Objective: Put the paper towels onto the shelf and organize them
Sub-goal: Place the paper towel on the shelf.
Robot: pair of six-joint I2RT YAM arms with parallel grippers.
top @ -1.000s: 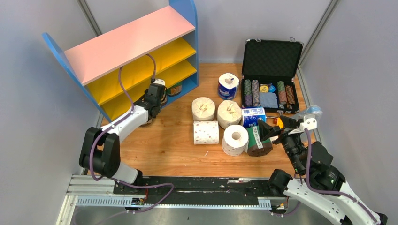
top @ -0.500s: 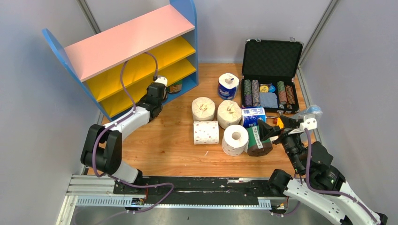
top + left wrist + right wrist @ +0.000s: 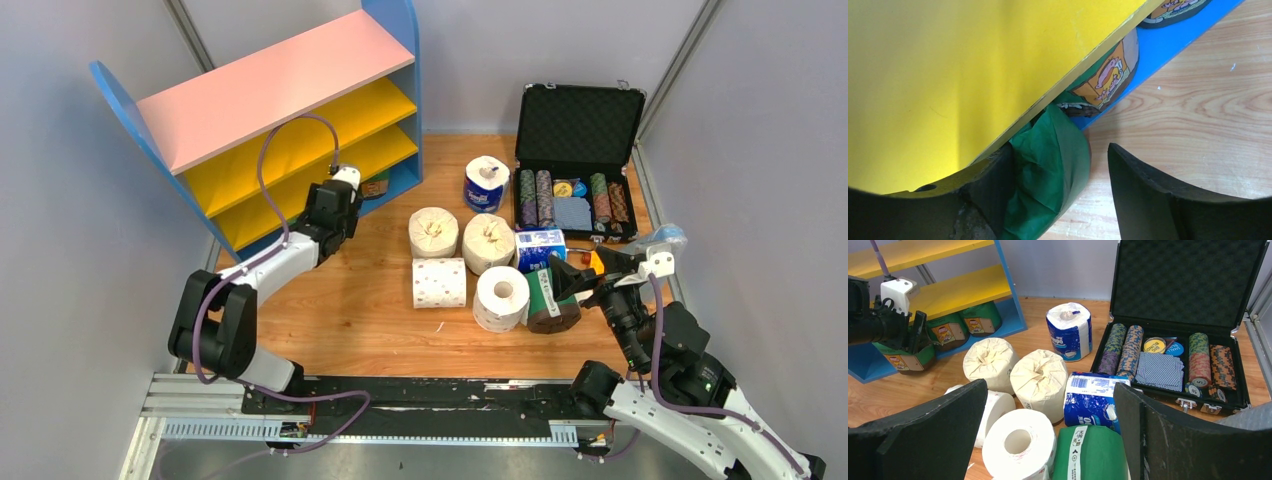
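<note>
Top external view: the left claw (image 3: 345,200) sits at the front lip of the shelf (image 3: 275,85), down at its bottom tier, while most of the paper towels (image 3: 487,243) lie clustered mid-tabletop (image 3: 350,310), well apart from the shelf. The right claw (image 3: 570,280) hangs wide open beside a green roll (image 3: 548,300), gripping nothing.

Left wrist view: the fingers are spread, and a green-wrapped roll (image 3: 1048,180) rests between them, against the left finger (image 3: 993,185), with a clear gap to the right finger (image 3: 1148,195) — I'd say it is released, not held. It is tucked under the yellow board (image 3: 973,75), half on the blue base (image 3: 1173,42). The risk, as I judge it: that left finger could drag the soft wrapper and pull the roll back out, or tip it off the edge. Another printed roll (image 3: 1108,75) stands just behind; a nudge could knock it.

Right wrist view: two green rolls with cartoon labels (image 3: 980,317) stand on the bottom tier, one more (image 3: 905,357) at the left claw. On the tabletop lie cream rolls (image 3: 1040,382), a bare white one (image 3: 1020,445) and blue-printed ones (image 3: 1070,330), beside an open case (image 3: 1188,285) of chips — squashy, light, easily toppled.
</note>
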